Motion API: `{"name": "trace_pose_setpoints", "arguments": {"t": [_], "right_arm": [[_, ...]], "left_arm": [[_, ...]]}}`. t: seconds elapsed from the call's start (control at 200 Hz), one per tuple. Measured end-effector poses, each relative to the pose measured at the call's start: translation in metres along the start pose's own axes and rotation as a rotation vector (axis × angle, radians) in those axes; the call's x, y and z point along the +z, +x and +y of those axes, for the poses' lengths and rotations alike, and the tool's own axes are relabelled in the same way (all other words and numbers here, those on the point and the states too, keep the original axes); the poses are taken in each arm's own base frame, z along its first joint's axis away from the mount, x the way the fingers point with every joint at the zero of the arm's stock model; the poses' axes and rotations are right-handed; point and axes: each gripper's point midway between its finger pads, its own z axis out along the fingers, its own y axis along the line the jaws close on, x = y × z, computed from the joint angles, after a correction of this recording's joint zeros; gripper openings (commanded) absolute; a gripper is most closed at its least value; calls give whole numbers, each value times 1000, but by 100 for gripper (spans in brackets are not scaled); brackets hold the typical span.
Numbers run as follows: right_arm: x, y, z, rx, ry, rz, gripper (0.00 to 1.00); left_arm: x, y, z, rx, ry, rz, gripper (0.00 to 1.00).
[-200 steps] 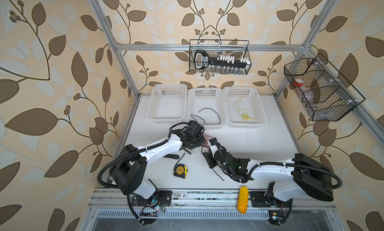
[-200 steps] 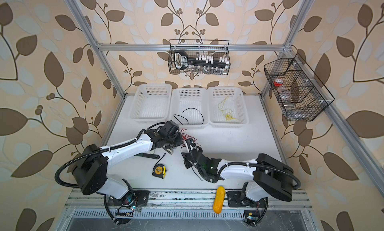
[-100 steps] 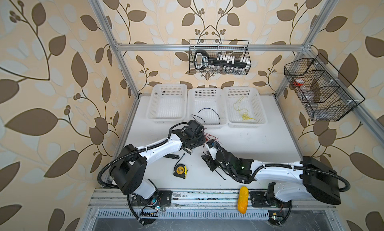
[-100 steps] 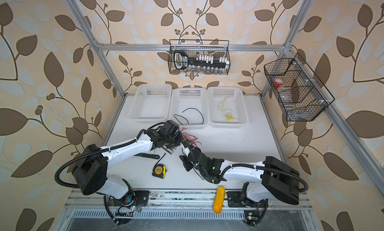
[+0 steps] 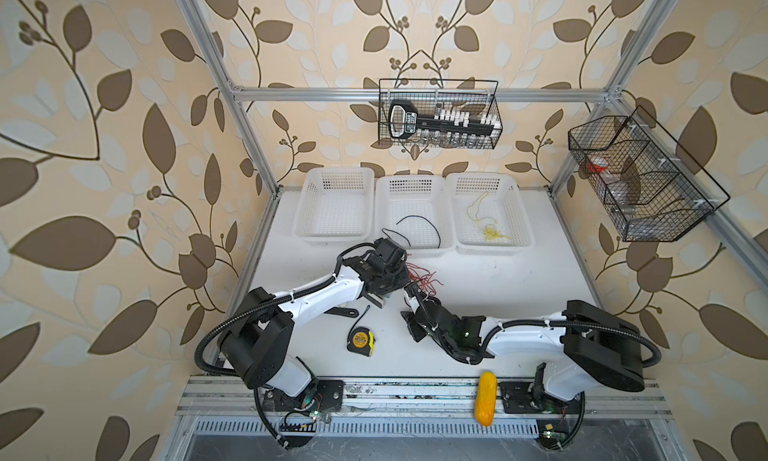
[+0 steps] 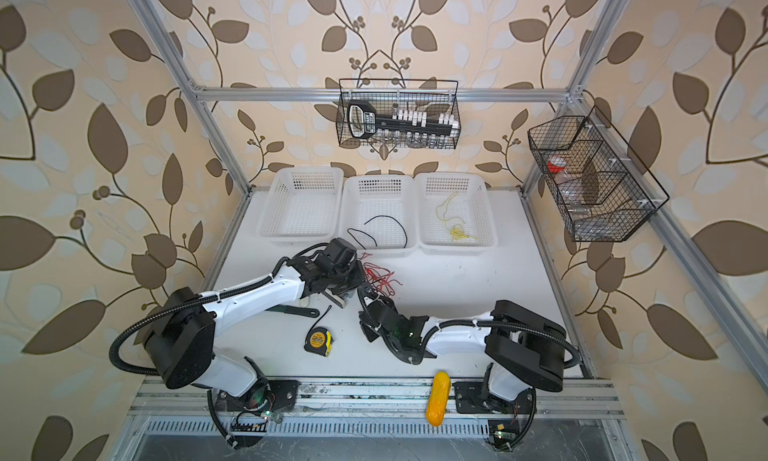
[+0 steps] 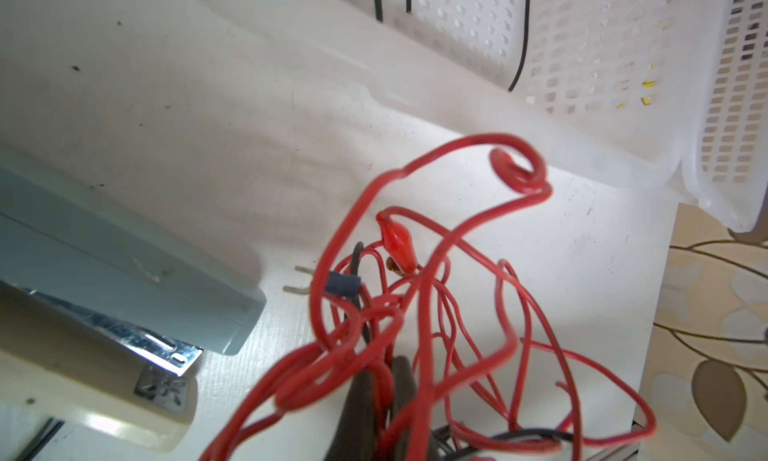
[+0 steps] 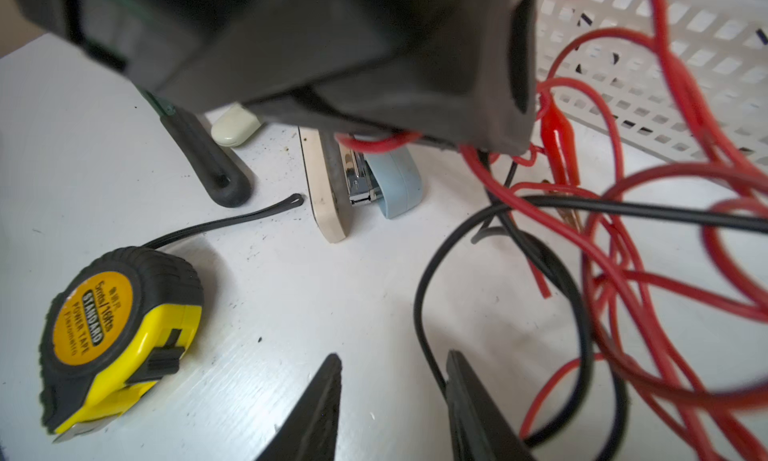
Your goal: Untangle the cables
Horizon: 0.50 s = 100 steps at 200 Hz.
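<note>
A tangle of red cables (image 5: 420, 274) (image 6: 380, 277) lies on the white table in front of the middle basket, with a black cable (image 8: 419, 305) threaded through it. My left gripper (image 7: 384, 380) is shut on red strands of the tangle (image 7: 436, 272), next to a red clip end (image 7: 399, 247). Just right of it, my right gripper (image 8: 392, 359) (image 5: 410, 299) stands open low over the table. The black cable's loop brushes one of its fingers (image 8: 469, 396). Another black cable (image 5: 419, 226) lies in the middle basket, and a yellow cable (image 5: 488, 226) in the right basket.
Three white baskets (image 5: 332, 234) line the back of the table. A yellow tape measure (image 5: 360, 340) (image 8: 116, 338), a stapler (image 8: 357, 176) and a black tool handle (image 8: 208, 160) lie near the grippers. A yellow object (image 5: 486, 398) rests on the front rail.
The right arm has stretched out and its gripper has slid a little left and toward the front, beside the tangle. The left gripper keeps its hold and has not moved.
</note>
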Motion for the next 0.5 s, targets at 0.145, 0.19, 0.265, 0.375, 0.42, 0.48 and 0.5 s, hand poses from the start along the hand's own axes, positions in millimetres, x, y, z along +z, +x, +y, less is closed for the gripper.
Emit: {"name": "trace_pose_setpoints", "arguments": {"t": [0.145,0.19,0.265,0.375,0.42,0.48,0.5], "right_arm": [[5,-2,0,6,12,-19,29],[5,-2,-1,7,18,-25,20],[6,-4,-2,17,26,-35,5],[6,-6,-5,20,43,-44,0],[6,-7,-6,20,48,-46,0],[5,-8,-7,19,51,-48,0],[4,-8,-7,17,52,-47,0]], "left_arm": [[0,-2,1,1,-2,-7,0],[0,-2,1,2,-3,-8,0],[0,-4,1,-2,-2,-14,0],[0,-5,-1,-2,5,-19,0],[0,-5,-2,-2,9,-21,0],[0,-5,-3,-3,13,-21,0],[0,-5,-4,-2,16,-21,0]]}}
